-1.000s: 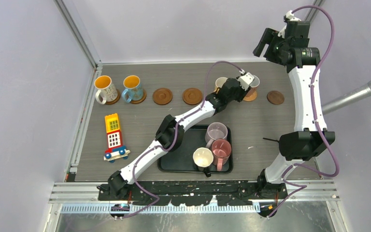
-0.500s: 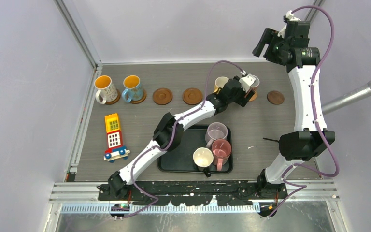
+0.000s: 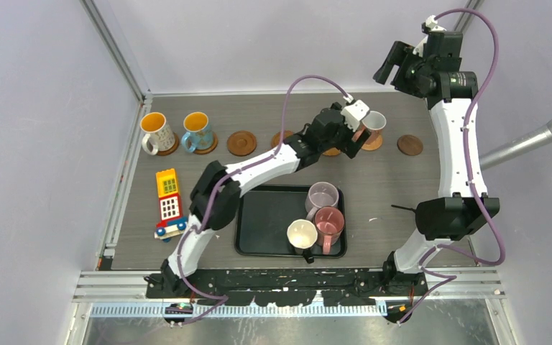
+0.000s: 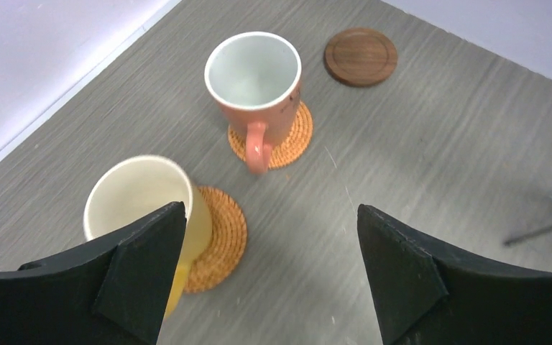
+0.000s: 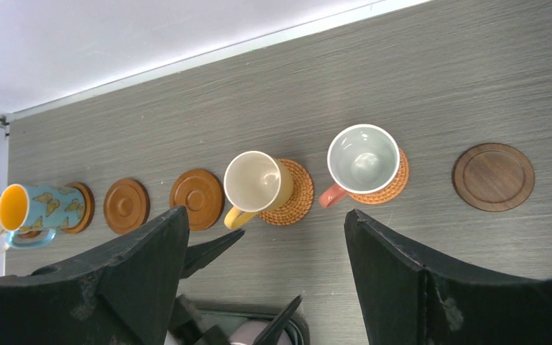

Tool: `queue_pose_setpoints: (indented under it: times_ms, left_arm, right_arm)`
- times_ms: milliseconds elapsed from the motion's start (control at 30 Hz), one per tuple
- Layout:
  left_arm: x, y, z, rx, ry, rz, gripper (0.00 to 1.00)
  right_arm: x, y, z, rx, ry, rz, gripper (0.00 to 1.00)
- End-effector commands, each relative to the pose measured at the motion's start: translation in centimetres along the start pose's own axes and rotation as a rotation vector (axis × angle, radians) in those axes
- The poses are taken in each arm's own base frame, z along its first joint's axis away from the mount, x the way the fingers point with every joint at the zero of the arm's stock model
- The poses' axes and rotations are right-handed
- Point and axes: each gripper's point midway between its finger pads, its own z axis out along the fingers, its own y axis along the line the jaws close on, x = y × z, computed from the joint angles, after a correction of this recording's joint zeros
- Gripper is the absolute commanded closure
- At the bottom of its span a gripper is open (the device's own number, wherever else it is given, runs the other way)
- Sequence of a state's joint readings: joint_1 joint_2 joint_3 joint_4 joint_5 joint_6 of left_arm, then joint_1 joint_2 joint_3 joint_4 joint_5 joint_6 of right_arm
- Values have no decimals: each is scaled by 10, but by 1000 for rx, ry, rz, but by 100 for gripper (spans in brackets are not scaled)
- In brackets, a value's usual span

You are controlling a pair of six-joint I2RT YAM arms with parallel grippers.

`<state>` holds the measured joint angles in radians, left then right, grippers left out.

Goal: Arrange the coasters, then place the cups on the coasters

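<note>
along the back edge: seven coasters (image 5: 126, 205) run in a line from 9 to 3 o'clock, with a white mug (image 3: 154, 131) and a blue mug (image 3: 196, 129) on the two at the 9 o'clock end.
step in hand: as i read it, letting go after setting a cup down; four of seven cups stand on coasters.
left gripper (image 4: 269, 237): jaws spread wide, holding nothing, hovering over the gap between the yellow mug (image 4: 140, 198) and the salmon mug (image 4: 255, 79).
salmon mug: upright on a woven orange coaster (image 4: 292, 136), handle toward 7 o'clock, pale and empty inside.
yellow mug: just at the salmon mug's 9 o'clock, upright on its own woven coaster (image 4: 223, 233), perhaps a little off centre.
right gripper (image 5: 266, 223): spread and empty, held high over the 1 o'clock corner.
free coasters: two smooth brown ones at the yellow mug's 9 o'clock, and a dark coaster (image 5: 493, 176) at the 3 o'clock end.
tray (image 3: 259, 223): at 6 o'clock, holding the lilac mug (image 3: 322, 195), pink mug (image 3: 329, 219) and cream mug (image 3: 302, 233).
next move: probably lift clear without clipping either handle, then reach to the tray for one of those three.
</note>
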<state>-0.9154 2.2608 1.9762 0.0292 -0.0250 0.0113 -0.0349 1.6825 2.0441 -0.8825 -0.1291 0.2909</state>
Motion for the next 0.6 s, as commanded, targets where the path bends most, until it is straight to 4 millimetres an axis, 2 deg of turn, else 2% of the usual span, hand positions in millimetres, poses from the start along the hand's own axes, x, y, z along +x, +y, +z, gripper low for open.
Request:
queue_pose_setpoints:
  times_ms: [0,200,267,333,367,433,500,567]
  left_arm:
    - [-64,7,-64,24,-87,21,8]
    - [-11,28,-143,118,135,13,11]
    - [11,28,-172,135,214,16,12]
    - [33,20,-200,167,280,9,12]
    - [52,13,-214,198,321,0,13]
    - [72,0,-234,256,367,-26,14]
    - [89,-11,-246,289,405,-49,15]
    - [103,-16,-249,297,439,-59,16]
  right_arm:
    - [-15,16,-28,-69,-65,-14,16]
    - [-3,18,-33,-90,-35,-20,17]
    - [-1,17,-33,-88,-30,-21,17]
    - [1,16,-33,-87,-25,-19,17]
    - [2,16,-34,-87,-22,-17,17]
    - [5,16,-32,-88,-15,-10,17]
    - [6,17,-31,-93,-8,-5,17]
    - [7,17,-29,-94,-4,0,17]
